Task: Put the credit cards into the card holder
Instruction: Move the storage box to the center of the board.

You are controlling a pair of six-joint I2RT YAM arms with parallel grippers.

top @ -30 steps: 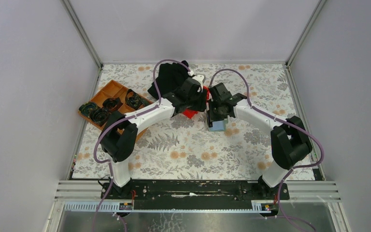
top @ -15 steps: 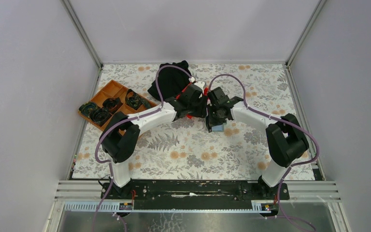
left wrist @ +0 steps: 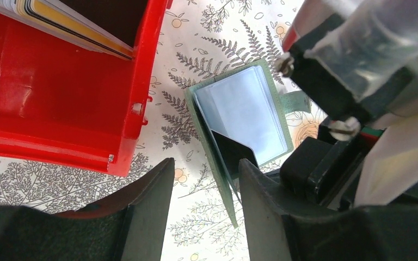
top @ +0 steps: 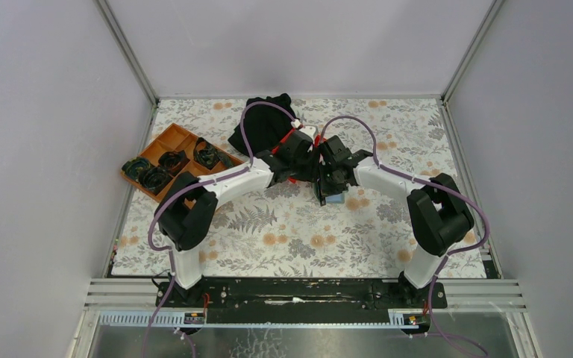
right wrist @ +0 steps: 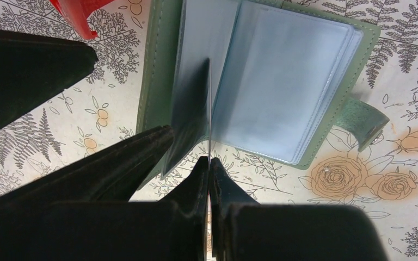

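The grey-green card holder [right wrist: 288, 81] lies open on the flowered table, its pale clear sleeves up; it is also seen in the left wrist view [left wrist: 245, 109] and, mostly under the wrists, in the top view [top: 334, 198]. My right gripper [right wrist: 209, 160] is shut on a credit card [right wrist: 196, 109], held edge-on with its far end down among the sleeves. In the left wrist view that card [left wrist: 234, 152] looks dark. My left gripper [left wrist: 206, 166] is open, and the holder's raised left cover stands between its fingers, close to the right one. Both grippers meet over the holder [top: 324, 175].
A red bin [left wrist: 60, 98] sits just left of the holder, with a stack of more cards [left wrist: 60, 22] leaning in it. An orange compartment tray [top: 171, 160] with dark items is at the table's left edge. A black cloth [top: 261, 123] lies behind the arms.
The left gripper has come down from over the red bin to the holder's left cover. The right gripper has come down slightly with the card.
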